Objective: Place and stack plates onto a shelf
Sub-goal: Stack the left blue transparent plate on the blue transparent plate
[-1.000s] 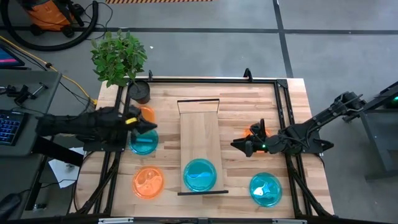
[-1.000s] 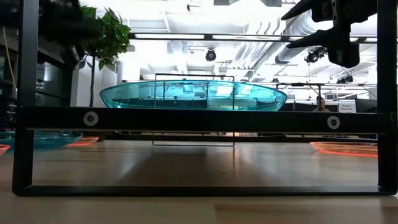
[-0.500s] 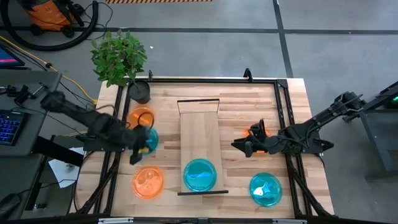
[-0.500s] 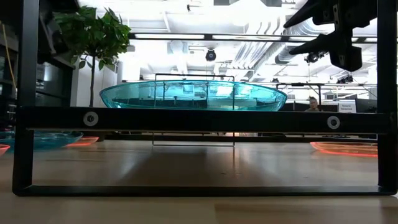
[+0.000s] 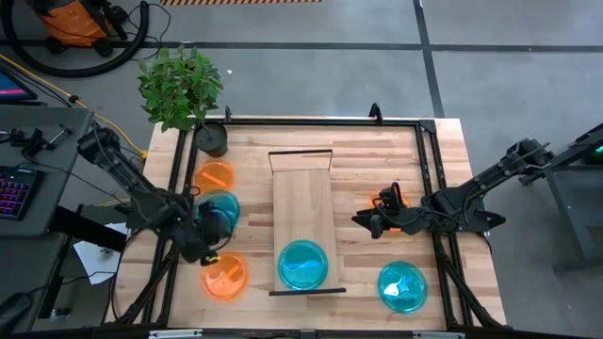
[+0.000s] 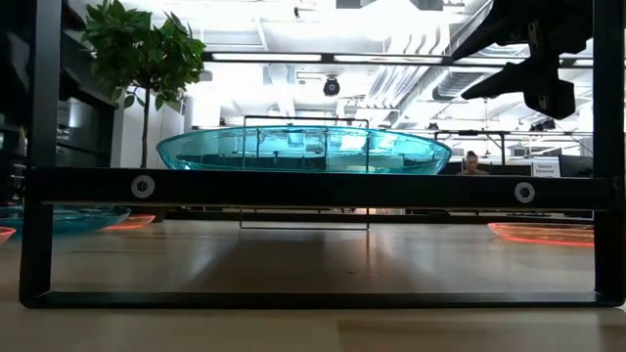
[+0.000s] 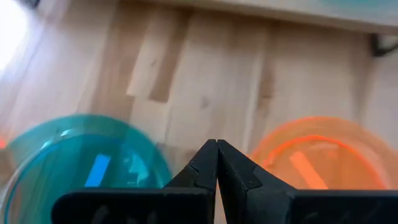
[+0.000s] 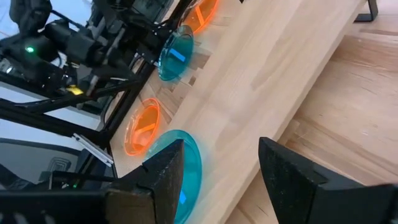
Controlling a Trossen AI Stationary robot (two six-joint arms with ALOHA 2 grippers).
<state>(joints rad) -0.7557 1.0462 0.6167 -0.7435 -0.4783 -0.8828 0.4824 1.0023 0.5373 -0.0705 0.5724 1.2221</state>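
Plates show six in all from above, three teal and three orange, placed here by the shelf (image 5: 302, 218), the long light-wood plank lying down the middle of the table (image 5: 358, 169). One teal plate (image 5: 302, 265) sits on the shelf at its near end, close to the dark end bar; the remainder of the plank is bare wood. Left of the shelf lie an orange plate (image 5: 215, 176), a teal plate (image 5: 222, 209) and a second orange plate (image 5: 224, 276) in a rough column. Right of the shelf lie the third teal plate (image 5: 401, 285) near the table's front edge and the third orange plate (image 5: 389, 203), mostly covered by the right arm. The left gripper (image 5: 204, 247), fingers pressed together and holding nothing, hangs between the teal and orange plates left of the shelf. The right gripper (image 5: 360, 221), fingers spread wide and empty, sits just right of the shelf, partly over the third orange plate
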